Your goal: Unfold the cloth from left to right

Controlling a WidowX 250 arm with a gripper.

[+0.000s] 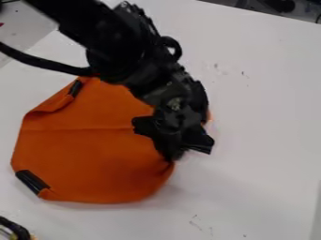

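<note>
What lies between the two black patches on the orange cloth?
In the camera view, only the orange cloth lies between the upper black patch and the lower black patch, with a crease crossing that stretch.

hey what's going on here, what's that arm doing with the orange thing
A black robot arm hangs over an orange cloth on a white table, its pincer at the cloth's right side in the picture. The job is to unfold the cloth from left to right. Right now the cloth lies partly spread, with its upper left edge still turned over. Whether the pincer has hold of it, I can't tell.
</note>
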